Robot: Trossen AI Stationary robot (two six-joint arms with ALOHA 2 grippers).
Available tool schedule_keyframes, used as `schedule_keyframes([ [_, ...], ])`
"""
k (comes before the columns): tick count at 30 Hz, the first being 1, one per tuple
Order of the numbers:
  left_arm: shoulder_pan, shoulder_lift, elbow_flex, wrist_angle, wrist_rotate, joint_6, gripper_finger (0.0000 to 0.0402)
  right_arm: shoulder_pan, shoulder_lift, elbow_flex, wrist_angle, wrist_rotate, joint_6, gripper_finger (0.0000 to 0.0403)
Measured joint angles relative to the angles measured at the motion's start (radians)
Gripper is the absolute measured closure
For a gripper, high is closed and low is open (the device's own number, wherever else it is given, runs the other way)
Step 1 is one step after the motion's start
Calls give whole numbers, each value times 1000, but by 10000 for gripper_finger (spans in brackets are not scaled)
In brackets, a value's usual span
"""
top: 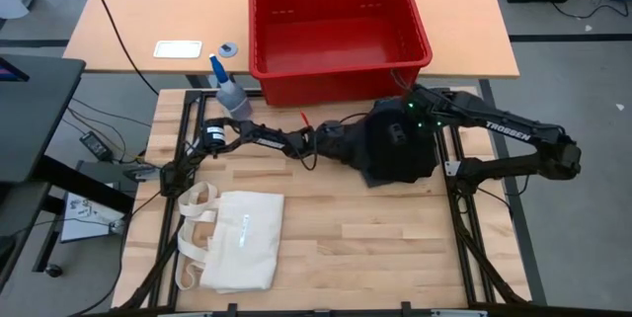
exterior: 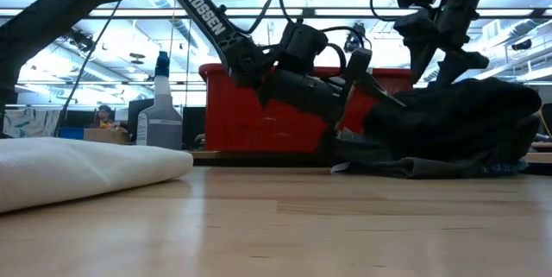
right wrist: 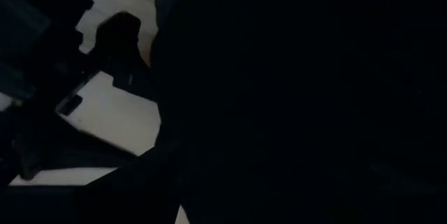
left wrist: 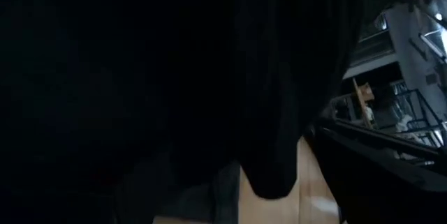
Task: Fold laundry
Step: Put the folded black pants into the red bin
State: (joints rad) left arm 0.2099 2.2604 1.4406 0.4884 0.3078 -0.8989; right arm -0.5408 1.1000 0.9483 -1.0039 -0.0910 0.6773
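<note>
A dark charcoal garment [top: 400, 154] lies bunched in a heap on the table's far right part, just in front of the red basket [top: 336, 85]. In the low view the heap [exterior: 457, 130] rests on the wood with a paler grey layer [exterior: 405, 166] under its near edge. My left gripper [top: 348, 141] reaches level into the heap's left side [exterior: 362, 78]. My right gripper [top: 395, 129] comes down onto the heap's top [exterior: 448, 66]. Both wrist views are filled with dark cloth. No plaid garment shows.
The red basket [exterior: 250, 113] stands behind the heap on the far table. A cream tote bag [top: 232, 243] lies flat at the near left and also shows in the low view [exterior: 78, 169]. A spray bottle [top: 229, 90] stands at the far left. Bare wood lies at the near right.
</note>
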Motion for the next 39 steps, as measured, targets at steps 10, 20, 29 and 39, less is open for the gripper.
schedule_keyframes([
  [10,-9,118,158,39,8,-56,97,-26,-1,-25,69,-52,3,131],
  [20,28,177,361,-137,224,80,361,-27,-48,48,36,-60,27,131],
  [29,139,35,383,-226,346,215,372,32,-210,164,0,-186,220,131],
  [39,218,-10,380,-369,403,298,372,180,-470,-178,431,-142,653,124],
])
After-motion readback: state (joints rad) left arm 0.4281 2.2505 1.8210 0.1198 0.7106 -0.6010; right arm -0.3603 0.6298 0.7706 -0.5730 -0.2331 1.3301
